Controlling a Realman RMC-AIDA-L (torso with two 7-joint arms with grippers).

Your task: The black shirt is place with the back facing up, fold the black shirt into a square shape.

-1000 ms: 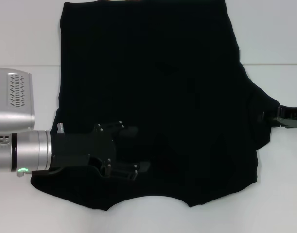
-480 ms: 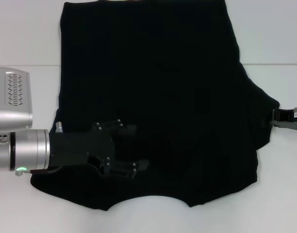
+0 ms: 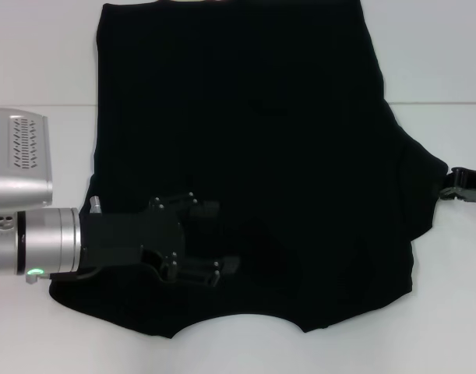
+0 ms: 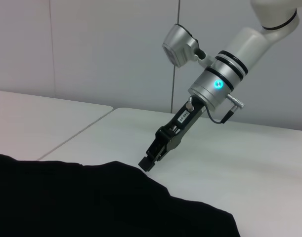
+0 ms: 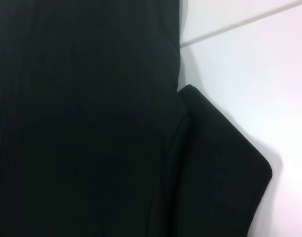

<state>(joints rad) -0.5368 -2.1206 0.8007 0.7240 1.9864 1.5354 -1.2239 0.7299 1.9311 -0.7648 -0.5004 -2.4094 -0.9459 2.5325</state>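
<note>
Head view: black shirt (image 3: 253, 156) spread flat on white table (image 3: 35, 62), left gripper (image 3: 222, 238) parted and empty over its folded left side, right gripper (image 3: 453, 191), fingers unreadable, beside unfolded right sleeve; a shallow pinch risks slippage.

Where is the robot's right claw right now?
In the head view, the right claw is at the far right, just off the sleeve edge of the black shirt, above the white table. The left claw hovers over the shirt's lower left.
</note>
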